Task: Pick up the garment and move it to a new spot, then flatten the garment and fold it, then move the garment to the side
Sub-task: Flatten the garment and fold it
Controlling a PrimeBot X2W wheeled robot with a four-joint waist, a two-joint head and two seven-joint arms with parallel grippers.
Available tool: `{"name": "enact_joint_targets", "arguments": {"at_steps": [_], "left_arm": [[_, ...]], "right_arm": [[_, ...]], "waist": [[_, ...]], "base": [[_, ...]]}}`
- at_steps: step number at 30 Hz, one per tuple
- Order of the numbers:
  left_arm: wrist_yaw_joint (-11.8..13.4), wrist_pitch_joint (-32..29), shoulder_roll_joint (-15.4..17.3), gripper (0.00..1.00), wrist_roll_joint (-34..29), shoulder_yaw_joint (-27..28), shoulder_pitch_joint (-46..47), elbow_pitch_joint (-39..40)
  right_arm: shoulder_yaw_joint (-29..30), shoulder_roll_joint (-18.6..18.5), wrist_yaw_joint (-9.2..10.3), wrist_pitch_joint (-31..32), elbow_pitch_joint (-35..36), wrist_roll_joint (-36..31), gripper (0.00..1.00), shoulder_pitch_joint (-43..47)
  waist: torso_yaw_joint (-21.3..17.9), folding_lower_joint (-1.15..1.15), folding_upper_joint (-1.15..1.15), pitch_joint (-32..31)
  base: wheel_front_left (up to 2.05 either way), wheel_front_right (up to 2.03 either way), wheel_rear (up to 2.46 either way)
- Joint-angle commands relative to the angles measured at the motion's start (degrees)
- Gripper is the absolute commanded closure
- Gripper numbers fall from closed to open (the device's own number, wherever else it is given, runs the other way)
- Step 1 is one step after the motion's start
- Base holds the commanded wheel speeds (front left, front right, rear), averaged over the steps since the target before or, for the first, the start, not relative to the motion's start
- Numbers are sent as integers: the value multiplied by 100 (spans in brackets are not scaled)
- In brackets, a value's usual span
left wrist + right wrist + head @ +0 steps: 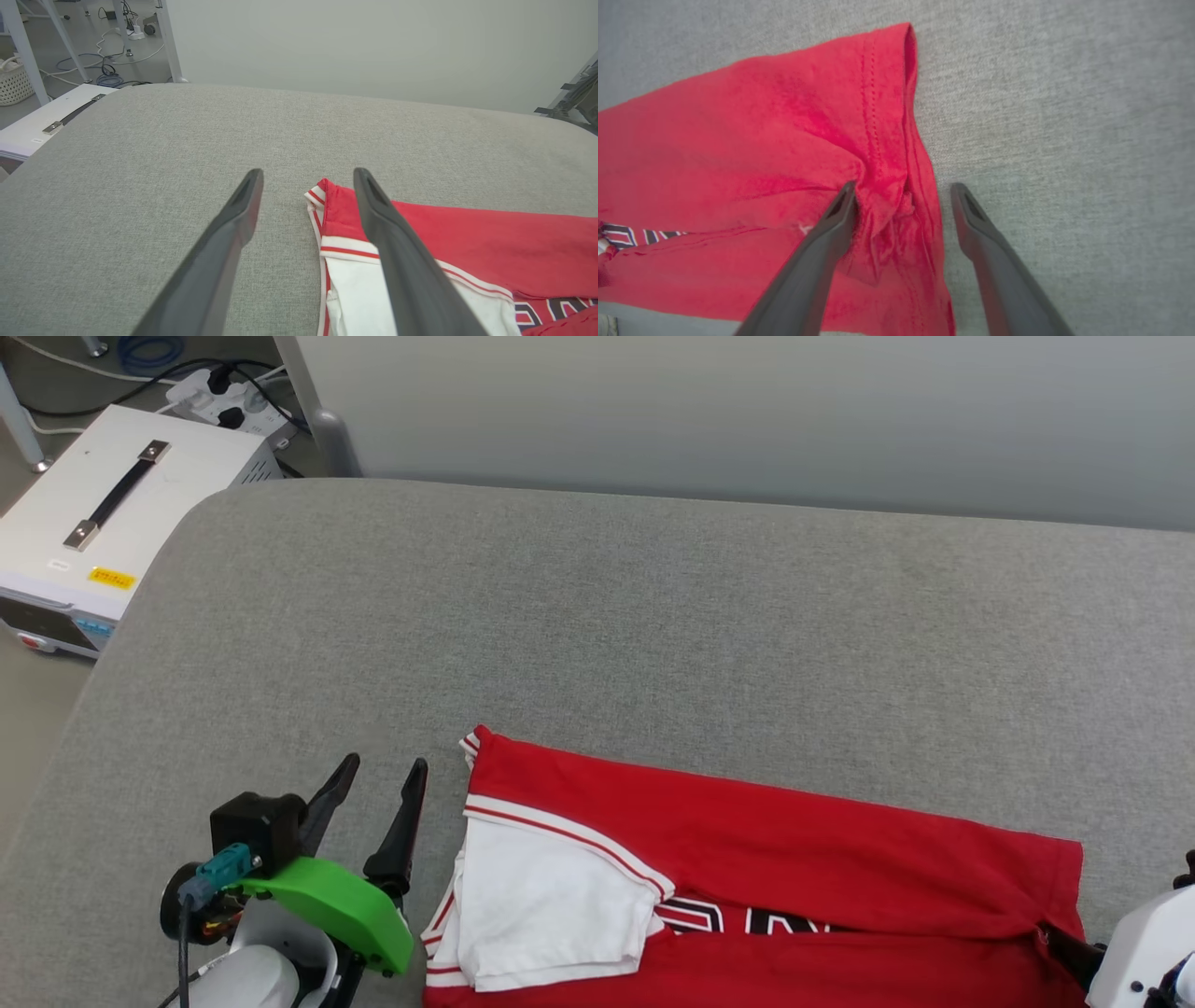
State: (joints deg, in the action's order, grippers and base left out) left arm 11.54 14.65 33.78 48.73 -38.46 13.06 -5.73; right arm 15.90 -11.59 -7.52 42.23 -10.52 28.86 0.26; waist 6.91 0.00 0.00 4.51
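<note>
Nearest, the garment (794, 840) is seen folded at the desk's (653, 597) near edge. Both grippers are spread open and empty: the left gripper (385, 763) is just beside the sleeve end, the right gripper (903, 185) is set astride the hem edge. The cloth is judged soft, light and limp, so layered corners are best pinched. Hem stitching is revealed by the right wrist view. Farther off, a white case (121, 513) is caught by the head view.

The left gripper (386, 763) and right gripper (904, 187) hang with jaws spread (wide).

Red garment (766, 859) lies partly folded, white sleeve on top.
</note>
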Motion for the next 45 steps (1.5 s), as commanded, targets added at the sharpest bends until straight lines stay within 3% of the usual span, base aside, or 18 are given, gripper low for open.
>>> {"name": "enact_joint_targets", "arguments": {"at_steps": [1,5,14,15,16,17,18,19,32,40,45], "left_arm": [[-69,33,-75,0,-75,91,-117,-37],[-283,34,-283,0,-291,351,-265,-203],[-493,34,-448,0,-459,552,-321,-424],[-515,34,-465,0,-468,560,-321,-453],[-531,34,-479,0,-475,563,-320,-476],[-550,34,-498,0,-482,564,-319,-501],[-563,34,-513,0,-487,567,-318,-519],[-578,34,-530,0,-493,574,-318,-539],[-695,35,-663,0,-533,664,-426,-702],[-800,35,-767,0,-472,776,-552,-731],[-802,35,-774,0,-512,784,-633,-763]], "right_arm": [[74,80,3,34,-33,-87,0,-112],[286,376,3,92,-364,-299,0,-154],[-124,685,3,149,-601,-7,0,-141],[-170,697,3,140,-611,7,14,-138],[-200,703,3,129,-617,20,46,-136],[-227,707,3,110,-624,40,64,-135],[-237,707,3,87,-628,48,88,-137],[-245,692,3,47,-628,46,100,-137],[-131,217,3,-511,-483,122,100,-72],[330,-421,3,-788,-671,-64,100,-90],[408,-478,3,-764,-669,-74,100,-25]], "waist": [[43,0,0,60],[88,0,0,133],[63,0,0,144],[58,0,0,136],[53,0,0,128],[49,0,0,118],[46,0,0,109],[43,0,0,96],[11,0,0,-91],[-37,0,0,-264],[-59,0,0,-403]], "base": [[0,0,0],[0,0,0],[0,0,0],[0,0,0],[0,0,0],[0,0,0],[0,0,0],[0,0,0],[0,0,0],[0,0,0],[0,0,0]]}}
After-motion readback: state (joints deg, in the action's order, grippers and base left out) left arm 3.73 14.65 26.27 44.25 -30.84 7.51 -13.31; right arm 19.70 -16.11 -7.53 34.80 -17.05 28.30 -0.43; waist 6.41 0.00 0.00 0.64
